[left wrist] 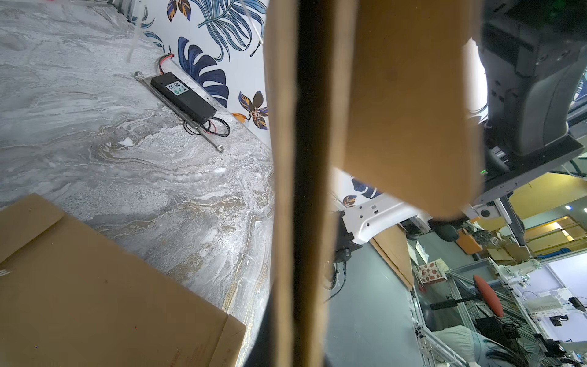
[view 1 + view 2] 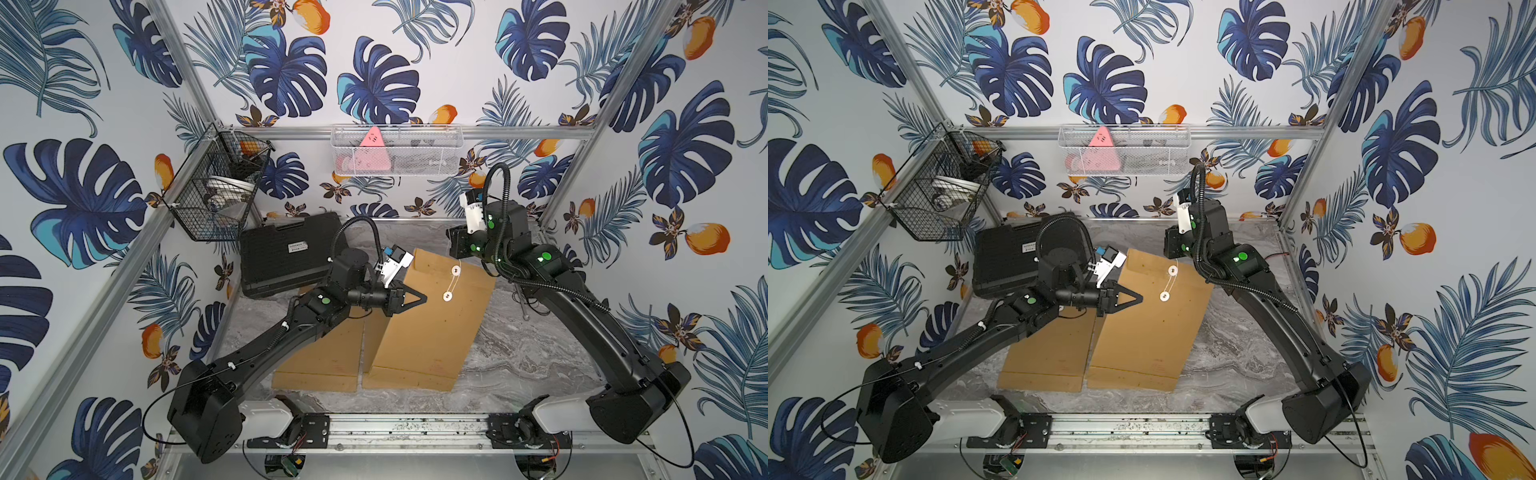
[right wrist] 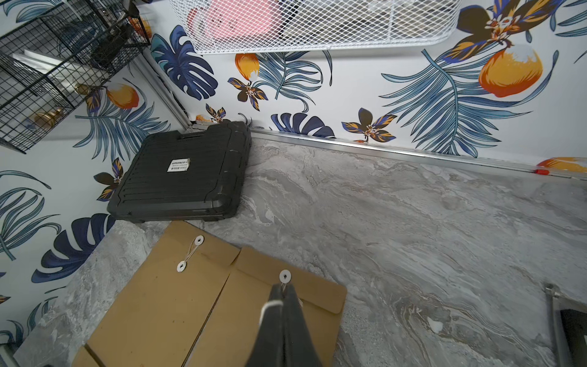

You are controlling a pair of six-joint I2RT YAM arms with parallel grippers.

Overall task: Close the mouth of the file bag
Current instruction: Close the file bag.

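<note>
The black wire basket holds white dishes, the black case has an unreadable white label, and the white mesh basket holds a pink piece. On the marble table, the left gripper, jaws together, lies over the right-hand file bag, hold unclear; the right gripper pinches its string. A black box reads CE, FC.

A brown kraft file bag sits at mid-table on the marble tabletop, its mouth end at the far side and apparently raised, its flap folded down. Two white round buttons sit near the mouth, one on the flap and one below, joined by a white string. Just beside it a second file bag lies flat, its right edge overlapped.
</note>
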